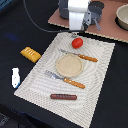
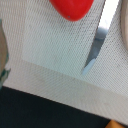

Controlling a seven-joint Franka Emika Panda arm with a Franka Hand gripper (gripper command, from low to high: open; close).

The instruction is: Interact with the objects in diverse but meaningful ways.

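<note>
The red tomato (image 1: 76, 42) sits at the far end of the striped placemat (image 1: 97, 95). My gripper (image 1: 77, 34) hangs near it, well above the table. The exterior view does not show how the jaws stand. In the wrist view the tomato (image 2: 70, 7) fills the picture's edge, and no fingers show clearly. The yellow-orange ridged block (image 1: 30, 54) lies on the dark table at the exterior view's left; a sliver of it shows in the wrist view (image 2: 119, 124). The white-and-blue bottle (image 1: 15, 77) lies nearer the front left. The brown sausage (image 1: 63, 96) lies on the mat's near end.
A round tan plate (image 1: 69, 65) sits mid-mat between an orange-handled knife (image 1: 82, 56) and fork (image 1: 65, 79). The knife blade (image 2: 97, 42) shows in the wrist view. A wooden board (image 1: 107, 27) at the back holds grey pots (image 1: 122, 17).
</note>
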